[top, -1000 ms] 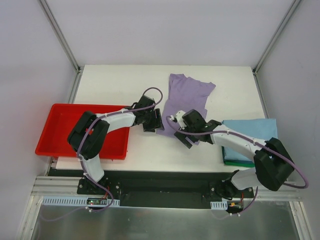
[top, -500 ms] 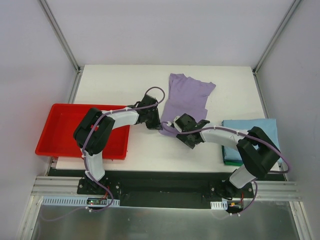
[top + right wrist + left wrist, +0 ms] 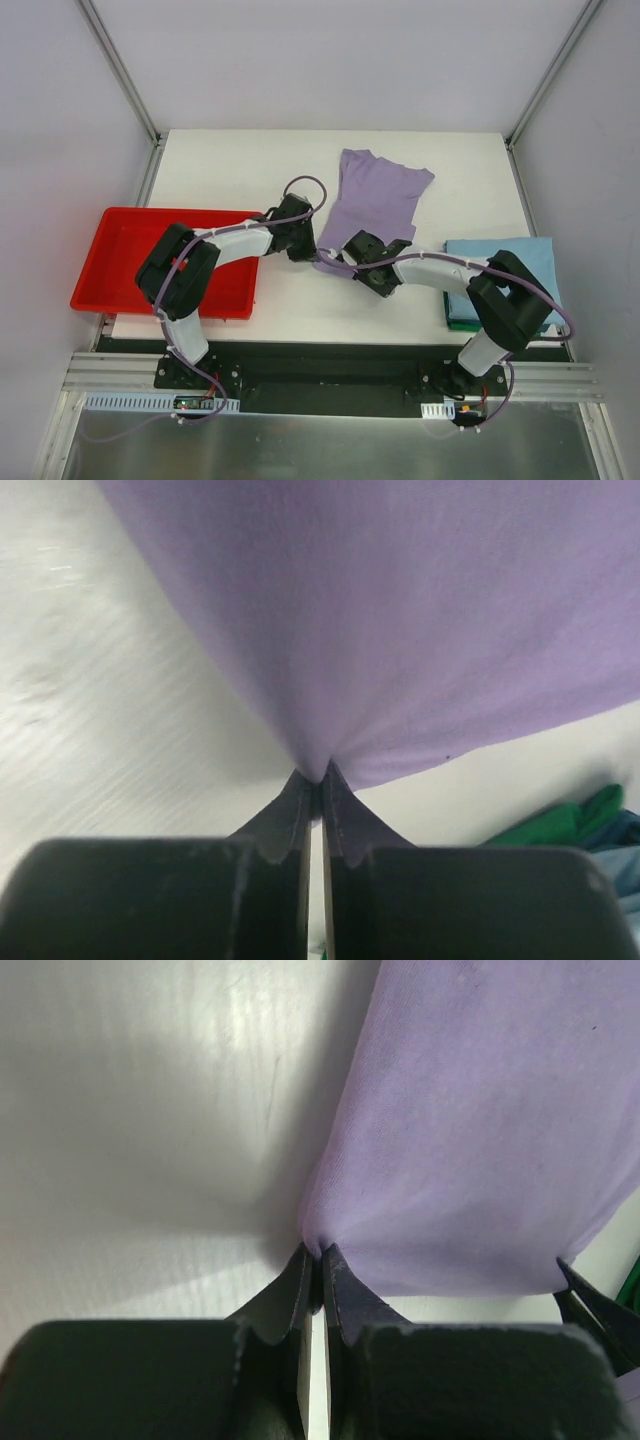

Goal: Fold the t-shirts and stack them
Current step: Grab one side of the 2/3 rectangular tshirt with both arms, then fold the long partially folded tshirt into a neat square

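My right gripper (image 3: 313, 773) has closed to the right of my left gripper (image 3: 312, 1253), both clamped on the near hem of the soft lavender purple t-shirt (image 3: 376, 195), which stretches lengthwise away from them.

red tray (image 3: 115, 262) at left edge, white table (image 3: 230, 170)

The lavender t-shirt (image 3: 375, 195) is lying spread at twelve o'clock; the folded light blue t-shirt (image 3: 505, 265) is covering the dark green t-shirt (image 3: 470, 325) at four o'clock.
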Robot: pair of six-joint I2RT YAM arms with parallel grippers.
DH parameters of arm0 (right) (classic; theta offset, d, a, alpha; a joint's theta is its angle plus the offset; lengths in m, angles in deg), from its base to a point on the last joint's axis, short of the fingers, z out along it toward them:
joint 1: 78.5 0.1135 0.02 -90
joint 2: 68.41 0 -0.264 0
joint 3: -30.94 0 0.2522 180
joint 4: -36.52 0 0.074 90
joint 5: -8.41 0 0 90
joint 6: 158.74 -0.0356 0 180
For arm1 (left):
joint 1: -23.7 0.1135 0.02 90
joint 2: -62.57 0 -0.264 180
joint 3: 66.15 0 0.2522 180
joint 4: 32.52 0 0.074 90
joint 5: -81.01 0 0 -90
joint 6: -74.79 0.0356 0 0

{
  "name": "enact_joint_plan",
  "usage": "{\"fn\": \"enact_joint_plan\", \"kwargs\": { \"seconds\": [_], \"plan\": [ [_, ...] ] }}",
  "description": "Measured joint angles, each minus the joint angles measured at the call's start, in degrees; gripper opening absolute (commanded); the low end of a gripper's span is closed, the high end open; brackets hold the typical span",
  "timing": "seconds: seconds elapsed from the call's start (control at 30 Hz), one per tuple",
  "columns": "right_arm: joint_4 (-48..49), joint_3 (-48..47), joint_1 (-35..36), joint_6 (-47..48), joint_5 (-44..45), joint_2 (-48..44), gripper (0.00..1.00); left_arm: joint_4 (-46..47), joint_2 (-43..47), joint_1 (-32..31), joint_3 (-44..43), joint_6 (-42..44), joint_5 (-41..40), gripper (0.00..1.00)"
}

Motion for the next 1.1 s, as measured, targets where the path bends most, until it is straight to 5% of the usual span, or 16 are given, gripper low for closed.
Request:
{"fn": "enact_joint_plan", "kwargs": {
  "seconds": [0.3,0.63,0.83,1.1],
  "plan": [
    [-0.85,1.68,8.04,-5.05,-16.20,-15.61,0.01,-4.26,26.64,0.02,12.44,-0.04,-9.25,0.00],
    [3.89,1.60,12.20,-17.94,-33.55,-29.68,0.01,-12.13,52.81,-0.04,15.26,1.14,-15.45,0.00],
    [4.90,1.60,10.40,-22.75,-34.14,-33.70,0.01,-13.66,49.55,-0.07,12.00,3.02,-16.50,0.00],
    [4.92,1.60,-5.77,-24.48,-33.05,-31.71,0.01,-13.94,32.79,-0.39,-1.11,4.90,-20.59,0.00]
  ]
}}
